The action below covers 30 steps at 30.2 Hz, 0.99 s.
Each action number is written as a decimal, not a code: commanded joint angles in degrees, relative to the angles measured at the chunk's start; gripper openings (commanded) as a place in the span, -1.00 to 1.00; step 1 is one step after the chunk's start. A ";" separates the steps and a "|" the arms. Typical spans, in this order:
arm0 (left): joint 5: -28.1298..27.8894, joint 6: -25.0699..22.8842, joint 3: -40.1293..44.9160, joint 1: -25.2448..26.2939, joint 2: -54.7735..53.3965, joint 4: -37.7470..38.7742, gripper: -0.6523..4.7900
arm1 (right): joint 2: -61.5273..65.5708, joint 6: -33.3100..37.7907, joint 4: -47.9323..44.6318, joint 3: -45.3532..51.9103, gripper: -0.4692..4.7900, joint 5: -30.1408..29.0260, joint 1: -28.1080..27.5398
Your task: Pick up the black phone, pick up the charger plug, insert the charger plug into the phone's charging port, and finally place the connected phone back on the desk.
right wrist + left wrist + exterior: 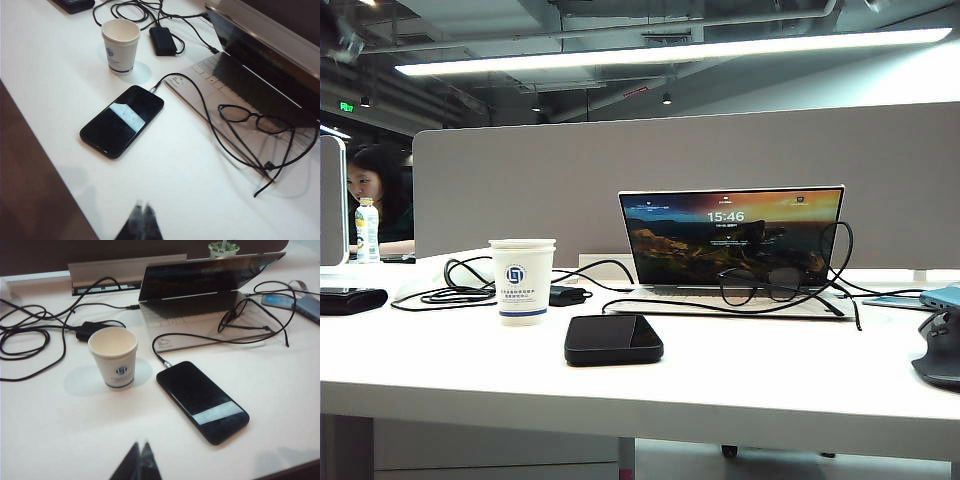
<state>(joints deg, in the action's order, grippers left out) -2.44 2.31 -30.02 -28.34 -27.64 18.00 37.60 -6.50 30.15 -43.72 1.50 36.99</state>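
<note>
Black phone (121, 121) meets charger plug (153, 89) only in wrist views.

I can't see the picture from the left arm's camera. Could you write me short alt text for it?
A black phone lies flat on a white desk, the charger plug at its top end, beside a paper cup. Behind are an open laptop, eyeglasses and tangled cables. The shut left gripper hangs above the desk's near edge, holding nothing.

Both end effectors barely show: the left end effector (138, 462) and the right end effector (141, 221) are cut off by the frame edge, tips pressed together. The plug (152, 89) at the phone (122, 120) is clear to see in both wrist views.
</note>
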 commanded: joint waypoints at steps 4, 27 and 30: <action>-0.15 1.16 8.17 -0.04 6.27 -7.69 -0.78 | -8.74 0.07 -9.01 11.69 -0.85 1.88 0.02; -1.81 0.63 20.59 -0.04 10.01 -27.45 -0.78 | -13.99 0.72 -8.07 19.28 -0.84 1.20 0.07; -1.64 -0.50 20.59 -0.04 10.05 -28.17 -0.78 | -13.99 0.72 -8.07 19.30 -0.84 1.36 0.04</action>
<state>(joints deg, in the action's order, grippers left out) -4.54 2.63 -9.34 -28.32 -17.61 -8.95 23.75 -6.02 22.63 -24.12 2.87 37.01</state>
